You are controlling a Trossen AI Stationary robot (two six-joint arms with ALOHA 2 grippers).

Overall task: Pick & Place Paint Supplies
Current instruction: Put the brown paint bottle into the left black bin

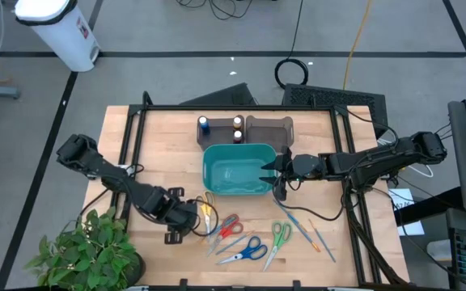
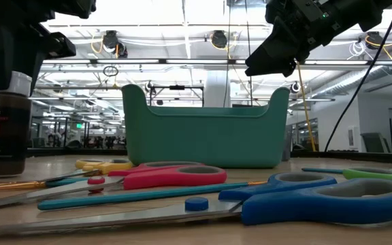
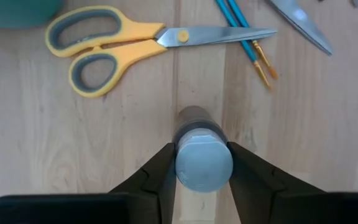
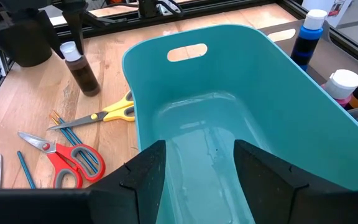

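A small brown paint bottle [image 4: 83, 70] with a white cap stands about upright on the near left of the table, next to the yellow scissors [image 3: 114, 46]. My left gripper [image 3: 204, 158] is shut on it from above. My right gripper [image 4: 201, 180] hovers open over the right end of the teal bin [image 1: 237, 170], holding nothing. More paint bottles [image 1: 237, 129], one of them dark blue [image 1: 203, 124], stand in a brown tray behind the bin. Thin blue paintbrushes [image 3: 244, 34] lie beside the yellow scissors, and others [image 1: 298, 225] lie near the green scissors. My left gripper pinches the bottle's white cap [image 3: 204, 167] between its two fingers, one on each side. The fingers come from above, pointing almost straight down. The bottle hangs about upright below them; whether its lower end [image 4: 92, 90] rests on the table I cannot tell.
Red [image 1: 229, 226], blue [image 1: 245, 252] and green [image 1: 279, 237] scissors lie scattered on the near middle of the table. A potted plant [image 1: 87, 250] stands at the near left corner. A dark frame [image 1: 136, 137] runs along the table's sides.
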